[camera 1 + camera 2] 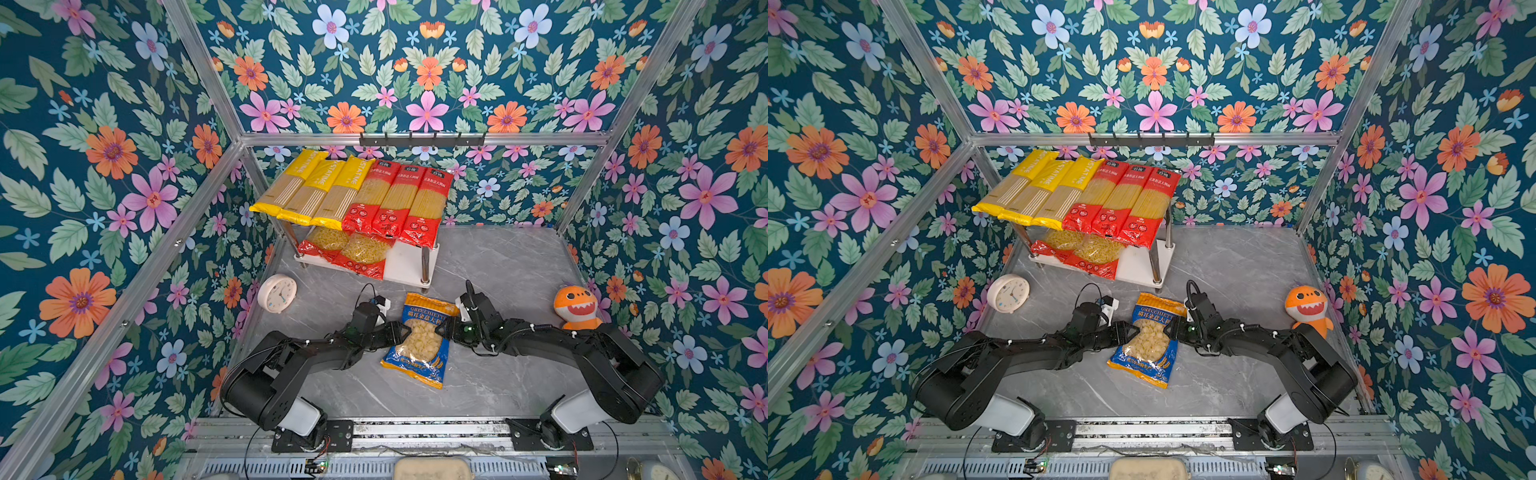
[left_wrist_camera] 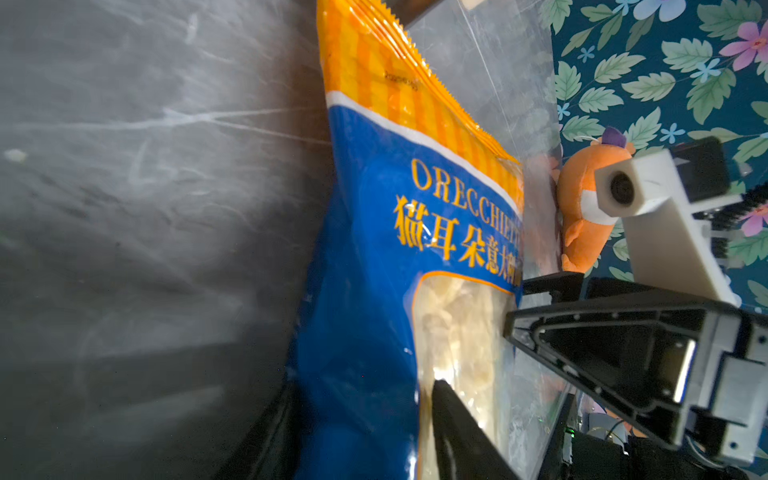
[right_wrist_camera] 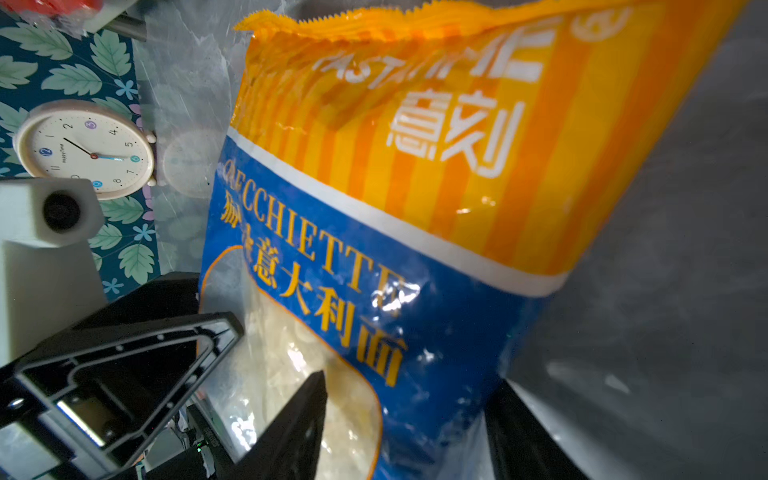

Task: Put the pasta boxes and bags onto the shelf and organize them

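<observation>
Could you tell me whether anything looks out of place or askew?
The orecchiette bag is the only pack off the shelf; the two red short-pasta bags on its lower board overlap crookedly, poking past the front edge.

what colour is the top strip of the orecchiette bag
Orange-and-yellow stripes on the orecchiette bag, clearest in the right wrist view.

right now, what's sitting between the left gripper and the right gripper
The orecchiette bag lies between the left gripper and the right gripper, one at each long edge, as both top views show.
</observation>
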### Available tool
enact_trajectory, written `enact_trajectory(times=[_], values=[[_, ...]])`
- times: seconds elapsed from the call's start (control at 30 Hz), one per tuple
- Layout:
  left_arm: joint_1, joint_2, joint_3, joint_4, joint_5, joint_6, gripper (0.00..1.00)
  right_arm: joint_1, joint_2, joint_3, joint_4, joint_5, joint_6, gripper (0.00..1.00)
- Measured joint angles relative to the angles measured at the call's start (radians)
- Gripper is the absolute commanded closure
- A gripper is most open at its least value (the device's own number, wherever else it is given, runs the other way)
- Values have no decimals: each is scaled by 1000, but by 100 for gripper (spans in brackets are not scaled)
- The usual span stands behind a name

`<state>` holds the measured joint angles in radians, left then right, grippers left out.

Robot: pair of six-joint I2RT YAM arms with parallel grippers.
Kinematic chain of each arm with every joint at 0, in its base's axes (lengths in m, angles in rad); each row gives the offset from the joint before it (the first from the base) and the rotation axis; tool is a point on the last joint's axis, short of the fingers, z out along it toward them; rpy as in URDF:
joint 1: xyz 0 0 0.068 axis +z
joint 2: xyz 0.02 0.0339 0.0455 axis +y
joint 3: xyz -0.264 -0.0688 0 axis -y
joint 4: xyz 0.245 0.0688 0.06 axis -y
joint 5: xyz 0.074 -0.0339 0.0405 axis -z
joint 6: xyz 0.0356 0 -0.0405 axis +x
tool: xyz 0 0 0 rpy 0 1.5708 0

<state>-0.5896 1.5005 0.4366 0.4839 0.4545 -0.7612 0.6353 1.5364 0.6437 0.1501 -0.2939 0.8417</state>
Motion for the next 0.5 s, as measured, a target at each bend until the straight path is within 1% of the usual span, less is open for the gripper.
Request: enact_trajectory(times=[0.2,0.27,0.5], values=[[0,-23,-2,-6,3,2,76,22,37,8,38,8,23,56],[0,-40,-5,-11,3,5,82,26,43,8,55,6,37,59],[0,-125,-4,-98,-16,27,91,64,54,8,103,3,80,60]])
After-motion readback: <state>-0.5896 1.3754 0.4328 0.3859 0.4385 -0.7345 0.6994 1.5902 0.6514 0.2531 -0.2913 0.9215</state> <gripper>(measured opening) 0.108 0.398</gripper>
